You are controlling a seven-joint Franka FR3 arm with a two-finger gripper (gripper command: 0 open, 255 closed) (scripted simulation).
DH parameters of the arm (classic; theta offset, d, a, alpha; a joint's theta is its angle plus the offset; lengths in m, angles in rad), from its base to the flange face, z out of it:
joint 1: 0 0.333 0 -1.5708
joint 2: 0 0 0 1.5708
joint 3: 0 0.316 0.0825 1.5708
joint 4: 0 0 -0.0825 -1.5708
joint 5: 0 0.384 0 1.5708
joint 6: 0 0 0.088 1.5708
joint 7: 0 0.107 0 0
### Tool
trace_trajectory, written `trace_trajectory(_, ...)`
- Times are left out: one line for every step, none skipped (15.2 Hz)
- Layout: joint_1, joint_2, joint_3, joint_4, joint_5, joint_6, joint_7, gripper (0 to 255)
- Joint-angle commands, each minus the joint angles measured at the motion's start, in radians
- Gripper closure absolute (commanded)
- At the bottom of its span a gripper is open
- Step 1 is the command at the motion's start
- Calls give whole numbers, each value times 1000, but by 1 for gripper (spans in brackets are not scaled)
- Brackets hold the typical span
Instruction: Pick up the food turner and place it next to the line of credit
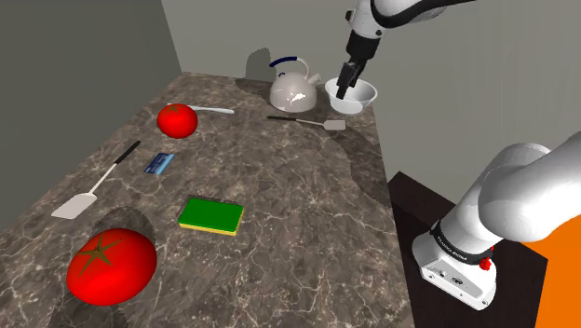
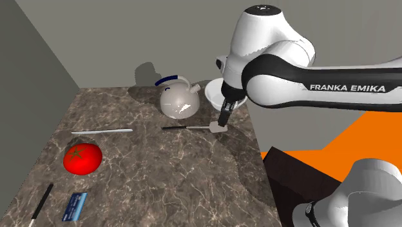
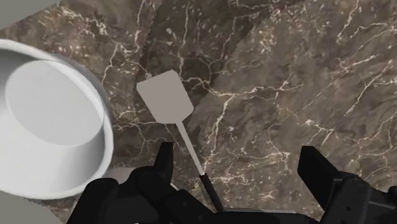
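A food turner point(image 1: 312, 121) with a pale square blade and a thin dark handle lies on the marble counter, close to the white bowl. It also lies flat in the second exterior view as the turner point(image 2: 205, 127). My gripper point(image 1: 344, 91) hangs open above its blade end, apart from it, as the gripper point(image 2: 223, 120) shows. In the wrist view the turner's blade point(image 3: 164, 97) lies ahead of the open gripper point(image 3: 240, 167), and its handle runs back between the two fingers. A blue credit card point(image 1: 160, 164) lies far off toward the shoulder view's left, seen too as the card point(image 2: 76, 205).
White bowl point(image 1: 362, 93) and a kettle point(image 1: 293, 88) stand at the counter's back by the wall. A second, longer turner point(image 1: 93, 182) lies beside the card. Two tomatoes point(image 1: 177, 119) point(image 1: 112, 266), a green sponge point(image 1: 211, 215) and a white stick point(image 1: 214, 111) lie about.
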State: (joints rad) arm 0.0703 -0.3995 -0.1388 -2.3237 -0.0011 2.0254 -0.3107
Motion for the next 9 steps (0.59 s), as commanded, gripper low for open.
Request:
trace_trajectory(12, 83, -21, 25, 5, 51, -73, 0)
trace_trajectory(19, 122, -28, 41, 9, 71, -105, 0)
trace_trajectory(25, 161, -34, 58, 15, 89, -137, 0)
trace_trajectory(31, 201, -39, 76, 21, 106, -169, 0)
trace_trajectory(36, 240, -43, 95, 28, 123, -201, 0)
trace_trajectory(40, 280, -46, 116, 36, 138, -233, 0)
trace_trajectory(44, 320, -48, 137, 44, 152, -265, 0)
trace_trajectory(47, 360, -49, 160, 52, 164, -296, 0)
trace_trajectory(49, 400, -49, 184, 60, 176, -327, 0)
